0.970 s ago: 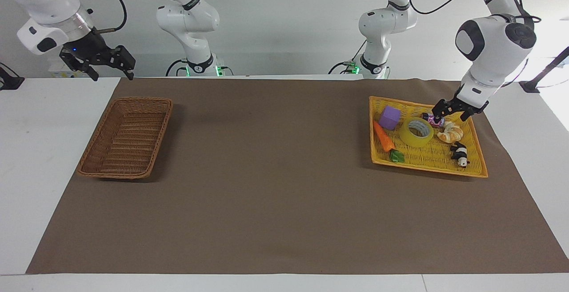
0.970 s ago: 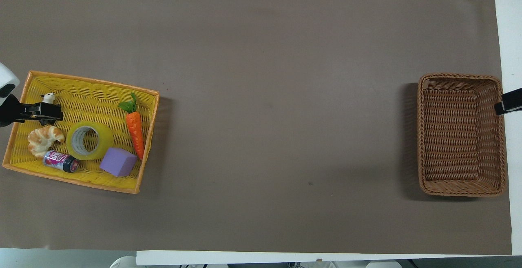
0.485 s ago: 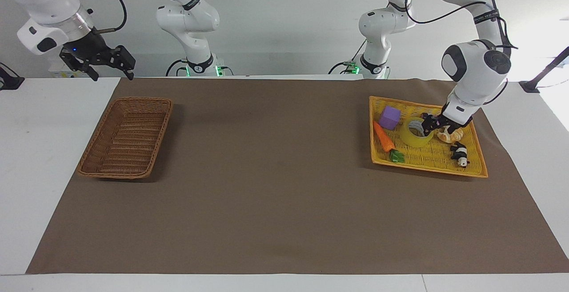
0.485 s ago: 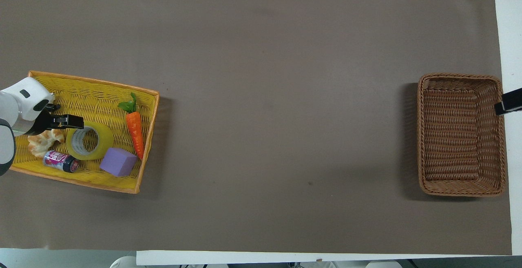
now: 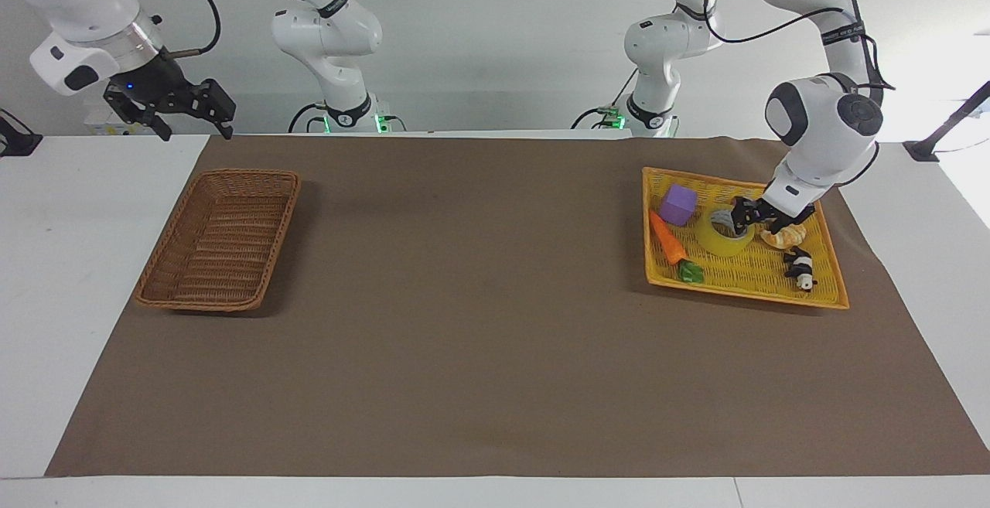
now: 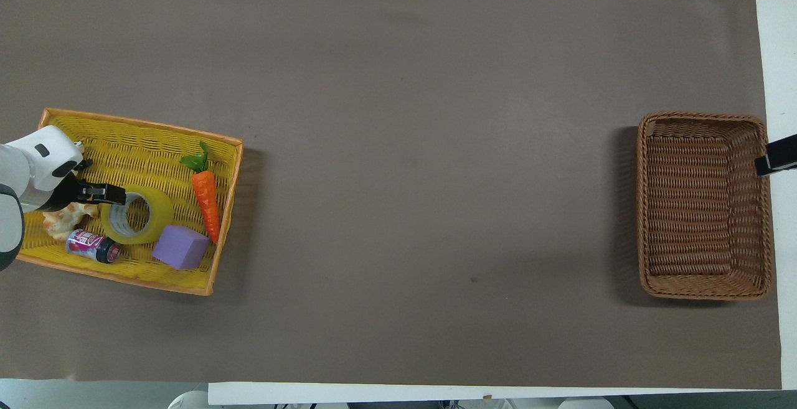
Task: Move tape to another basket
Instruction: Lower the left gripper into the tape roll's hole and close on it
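No text, brand, number or sign can be read. The small can (image 6: 93,246) lying in the yellow tray (image 6: 143,132), at about seven o'clock from the tape (image 6: 137,215), wears a pink and white printed label, but its lettering is too small to make out.

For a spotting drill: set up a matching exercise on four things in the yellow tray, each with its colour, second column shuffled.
Things:
1. tape
2. carrot
3. block
4. panda

Colours:
A. purple
B. black and white
C. translucent yellow
D. orange with green leaves

Pairs: 1-C, 2-D, 3-A, 4-B
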Controlling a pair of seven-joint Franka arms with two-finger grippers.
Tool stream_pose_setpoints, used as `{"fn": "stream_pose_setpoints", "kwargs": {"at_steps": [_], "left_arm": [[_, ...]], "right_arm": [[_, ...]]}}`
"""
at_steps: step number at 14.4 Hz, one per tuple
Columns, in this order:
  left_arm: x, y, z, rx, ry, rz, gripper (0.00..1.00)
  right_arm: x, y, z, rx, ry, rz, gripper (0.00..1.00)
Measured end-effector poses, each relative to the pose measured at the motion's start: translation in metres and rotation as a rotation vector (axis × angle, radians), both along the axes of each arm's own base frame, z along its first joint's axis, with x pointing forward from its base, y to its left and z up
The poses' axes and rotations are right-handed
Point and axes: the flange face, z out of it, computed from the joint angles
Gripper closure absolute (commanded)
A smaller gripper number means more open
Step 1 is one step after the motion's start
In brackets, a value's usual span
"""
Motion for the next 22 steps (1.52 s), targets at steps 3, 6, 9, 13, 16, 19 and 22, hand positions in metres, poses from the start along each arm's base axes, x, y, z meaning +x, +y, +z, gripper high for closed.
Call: {"fn": "stream_pose_setpoints", "kwargs": {"at_steps": [3,6,9,13,16,19,22], "left_arm": [[-0.006,0.003,-0.008,-0.002,0.019,0.005,0.30],[-0.011,0.002,-0.016,-0.003,0.031,0.005,0.30],[-0.013,0.002,-0.020,-0.003,0.029,0.005,0.32],[-0.015,0.002,-0.026,-0.003,0.020,0.004,0.34],[-0.014,0.002,-0.027,-0.003,0.015,0.004,0.34],[-0.015,0.002,-0.030,-0.003,0.012,0.004,0.34],[-0.016,0.002,-0.030,-0.003,0.009,0.003,0.34]], "right_arm": [[0.000,0.000,0.000,0.000,0.000,0.000,0.01],[0.000,0.000,0.000,0.000,0.000,0.000,0.01],[0.000,0.000,0.000,0.000,0.000,0.000,0.01],[0.000,0.000,0.000,0.000,0.000,0.000,0.01],[0.000,0.000,0.000,0.000,0.000,0.000,0.01],[0.000,0.000,0.000,0.000,0.000,0.000,0.01],[0.000,0.000,0.000,0.000,0.000,0.000,0.01]]}}
